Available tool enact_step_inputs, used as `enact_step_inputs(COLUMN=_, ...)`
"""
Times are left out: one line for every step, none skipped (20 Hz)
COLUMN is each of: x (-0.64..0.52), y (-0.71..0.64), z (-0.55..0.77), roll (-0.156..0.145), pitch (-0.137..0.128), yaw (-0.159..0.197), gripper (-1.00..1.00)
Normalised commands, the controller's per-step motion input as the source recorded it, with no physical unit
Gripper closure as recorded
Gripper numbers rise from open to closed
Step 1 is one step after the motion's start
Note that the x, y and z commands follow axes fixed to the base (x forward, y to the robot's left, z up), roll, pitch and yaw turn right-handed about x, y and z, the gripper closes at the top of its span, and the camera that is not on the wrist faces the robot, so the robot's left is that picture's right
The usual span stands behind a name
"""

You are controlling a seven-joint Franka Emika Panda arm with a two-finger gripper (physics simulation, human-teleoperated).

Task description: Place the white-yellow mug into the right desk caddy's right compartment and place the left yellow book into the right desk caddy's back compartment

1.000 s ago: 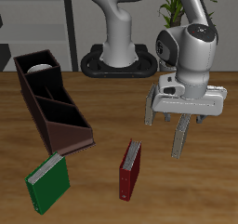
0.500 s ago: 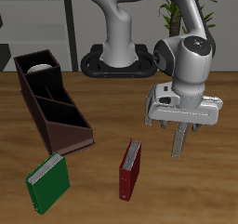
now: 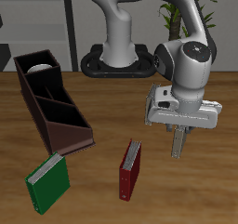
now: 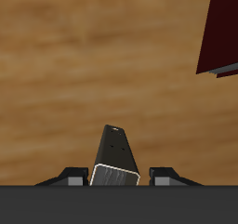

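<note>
Outside first. Hangs over the tabletop [image 3: 102,107], well apart from the caddy [image 3: 58,127]: gripper [image 3: 178,125], pointing straight down. Jaws closing around the yellow book [image 3: 178,146], which stands upright between them, thin and grey from this angle, upper part not yet pinched, lower end reaching down toward the wood. Cannot tell whether that lower end touches the tabletop.

Sits already inside the caddy: mug [image 3: 39,70], pale and round, in the squarish end compartment [image 3: 28,60] farthest back. Other sections of the caddy dark, contents not made out.

Stands near the front edge, between caddy and gripper, closer to the gripper: red book [image 3: 130,168], upright, page edges showing on top. Stands nearer the front edge, just beside the caddy's nearer end: green book [image 3: 48,183], leaning slightly, pale pages up.

Now the wrist view. Looks straight down along the yellow book [image 4: 115,153], a dark wedge with a pale edge, centred in the gripper [image 4: 116,177]. Flanked closely on either side by the fingers [image 4: 72,177], only their grey tips visible. Beneath, plain wood grain of the tabletop [image 4: 84,60]. Off to one edge and well apart from the yellow book, part of the red book [image 4: 221,32], cut off by the frame.
</note>
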Motion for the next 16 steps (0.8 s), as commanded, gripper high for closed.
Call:
enact_step_inputs(x=-0.02, y=0.02, z=0.08, roll=0.014, pitch=-0.005, yaw=0.003, gripper=1.0)
enact_step_inputs(x=-0.08, y=0.01, z=0.11, roll=0.013, pitch=0.016, yaw=-0.041, gripper=1.0)
enact_step_inputs(x=-0.12, y=0.04, z=0.17, roll=0.026, pitch=-0.009, yaw=-0.038, gripper=1.0)
enact_step_inputs(x=-0.1, y=0.06, z=0.17, roll=0.018, pitch=-0.039, yaw=0.043, gripper=1.0)
enact_step_inputs(x=-0.02, y=0.01, z=0.14, roll=0.009, pitch=0.01, yaw=-0.042, gripper=1.0)
enact_step_inputs(x=-0.19, y=0.04, z=0.28, roll=0.021, pitch=-0.037, yaw=0.025, gripper=1.0)
enact_step_inputs(x=-0.06, y=-0.03, z=0.25, roll=0.01, pitch=-0.04, yaw=0.03, gripper=1.0)
enact_step_inputs(x=-0.14, y=-0.07, z=0.48, roll=0.018, pitch=-0.053, yaw=-0.024, gripper=1.0)
enact_step_inputs(x=-0.14, y=-0.03, z=0.43, roll=0.031, pitch=-0.044, yaw=-0.025, gripper=1.0)
enact_step_inputs(x=-0.05, y=-0.02, z=0.23, roll=0.008, pitch=-0.03, yaw=0.016, gripper=1.0)
enact_step_inputs(x=-0.29, y=-0.11, z=0.83, roll=0.006, pitch=-0.092, yaw=0.054, gripper=1.0)
enact_step_inputs(x=-0.13, y=-0.17, z=0.65, roll=-0.006, pitch=-0.078, yaw=-0.004, gripper=1.0)
enact_step_inputs(x=-0.26, y=-0.13, z=0.71, roll=0.017, pitch=-0.03, yaw=-0.032, gripper=1.0)
enact_step_inputs(x=-0.32, y=-0.11, z=0.86, roll=0.027, pitch=-0.146, yaw=0.118, gripper=1.0)
enact_step_inputs(x=-0.34, y=-0.2, z=0.87, roll=0.005, pitch=-0.076, yaw=0.032, gripper=1.0)
enact_step_inputs(x=-0.39, y=-0.19, z=0.92, roll=0.018, pitch=-0.068, yaw=0.058, gripper=1.0)
